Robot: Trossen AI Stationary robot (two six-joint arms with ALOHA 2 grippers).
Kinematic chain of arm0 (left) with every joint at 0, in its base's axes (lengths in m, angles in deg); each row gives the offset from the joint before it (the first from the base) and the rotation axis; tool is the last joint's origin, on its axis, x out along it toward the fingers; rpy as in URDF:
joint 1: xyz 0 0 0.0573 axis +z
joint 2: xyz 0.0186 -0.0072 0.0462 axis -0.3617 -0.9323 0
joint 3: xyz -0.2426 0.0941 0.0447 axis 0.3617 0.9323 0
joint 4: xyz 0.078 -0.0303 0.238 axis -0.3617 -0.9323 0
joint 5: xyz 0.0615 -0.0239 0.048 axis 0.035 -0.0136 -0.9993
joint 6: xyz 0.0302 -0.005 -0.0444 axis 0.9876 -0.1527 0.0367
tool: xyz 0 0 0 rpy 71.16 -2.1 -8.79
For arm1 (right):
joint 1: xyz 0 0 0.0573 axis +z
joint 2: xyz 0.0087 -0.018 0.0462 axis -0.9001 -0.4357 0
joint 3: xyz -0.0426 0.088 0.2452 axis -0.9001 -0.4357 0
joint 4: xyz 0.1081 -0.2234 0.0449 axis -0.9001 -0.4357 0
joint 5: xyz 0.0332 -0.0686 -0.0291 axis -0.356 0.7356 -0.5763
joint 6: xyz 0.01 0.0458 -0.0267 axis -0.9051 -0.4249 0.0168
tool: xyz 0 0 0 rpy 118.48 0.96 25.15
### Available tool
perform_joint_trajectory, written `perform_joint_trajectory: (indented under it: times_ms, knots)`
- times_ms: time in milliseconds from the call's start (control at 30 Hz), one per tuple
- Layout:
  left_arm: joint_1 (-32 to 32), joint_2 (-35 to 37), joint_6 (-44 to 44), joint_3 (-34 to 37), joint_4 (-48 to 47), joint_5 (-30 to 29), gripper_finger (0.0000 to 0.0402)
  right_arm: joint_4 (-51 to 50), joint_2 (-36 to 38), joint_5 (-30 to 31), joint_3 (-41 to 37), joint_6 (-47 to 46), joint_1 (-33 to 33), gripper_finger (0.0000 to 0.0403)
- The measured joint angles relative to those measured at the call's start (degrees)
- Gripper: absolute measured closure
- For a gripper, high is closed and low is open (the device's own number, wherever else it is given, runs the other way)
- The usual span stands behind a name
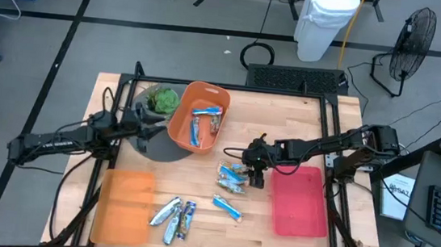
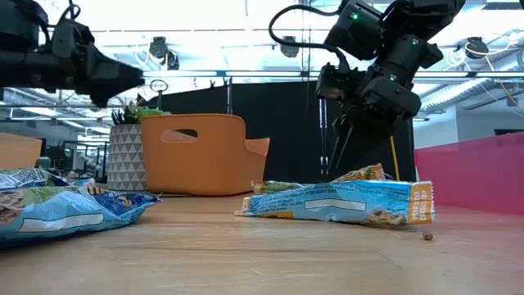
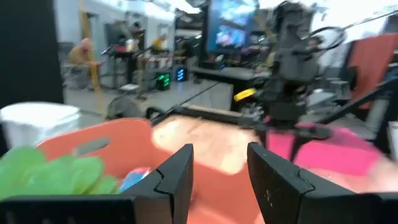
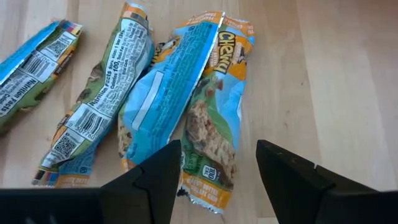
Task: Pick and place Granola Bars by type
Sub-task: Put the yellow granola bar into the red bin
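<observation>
A small pile of granola bars point(image 1: 232, 176) in blue-and-orange wrappers lies flat on the wooden table near its middle, and shows close up in the right wrist view point(image 4: 186, 106). My right gripper point(image 4: 214, 180) hovers open just above that pile's near end point(image 1: 256, 174), touching nothing. One more bar point(image 1: 227, 208) lies nearer the front edge, and a few silver and dark blue bars point(image 1: 175, 216) lie to its left. Several bars point(image 1: 204, 120) lie inside the orange bin point(image 1: 181, 128). My left gripper point(image 3: 217, 180) is open and empty, held level beside the bin's left wall point(image 1: 143, 126).
A green potted plant point(image 1: 162, 99) stands just left of the bin, close to my left gripper. A flat orange tray point(image 1: 123, 205) lies at the front left and a pink tray point(image 1: 298, 200) at the right. The loose bars lie on the wood between the trays.
</observation>
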Motion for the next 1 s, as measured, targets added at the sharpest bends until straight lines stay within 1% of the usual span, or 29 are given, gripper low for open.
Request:
perform_joint_trajectory:
  times_ms: [133,367,533,600,667,733,800,900,933,1000]
  knots:
    - [0.0,0.3,0.0,0.0,-0.2,3.7,0.0247,0.0,-1.0,1.5,0.0,0.1,0.0,0.0202]
    - [0.0,-0.1,-0.5,0.0,-0.1,3.6,0.0247,1.0,-6.6,1.3,0.0,0.3,-0.4,0.0202]
    - [0.0,-0.1,-0.7,0.0,0.0,3.6,0.0247,2.9,-7.0,1.3,0.0,0.4,-0.3,0.0203]
    - [0.0,-0.1,-1.2,0.0,0.0,3.6,0.0247,3.0,-6.3,1.4,-0.1,0.4,-0.3,0.0212]
    - [0.0,-0.1,-2.4,0.0,0.0,3.6,0.0247,3.1,-5.3,1.4,-0.1,0.4,-0.3,0.0232]
    - [0.0,-0.1,-3.2,0.0,0.0,3.6,0.0247,3.0,-4.4,1.4,-0.1,0.7,-0.3,0.0262]
    - [0.0,-0.1,-3.7,0.0,0.2,3.6,0.0247,2.9,-3.6,1.4,-0.1,1.6,-0.3,0.0301]
    - [0.0,-0.1,-3.7,0.0,0.5,3.6,0.0247,2.7,-2.1,1.4,-0.1,2.9,-0.3,0.0371]
    - [0.0,-0.2,-3.7,0.0,0.5,3.6,0.0247,2.7,-1.6,1.4,-0.1,3.8,-0.3,0.0386]
    - [0.0,-0.1,-3.7,0.0,0.5,3.6,0.0247,2.2,-1.1,1.2,-0.1,4.3,-0.3,0.0393]
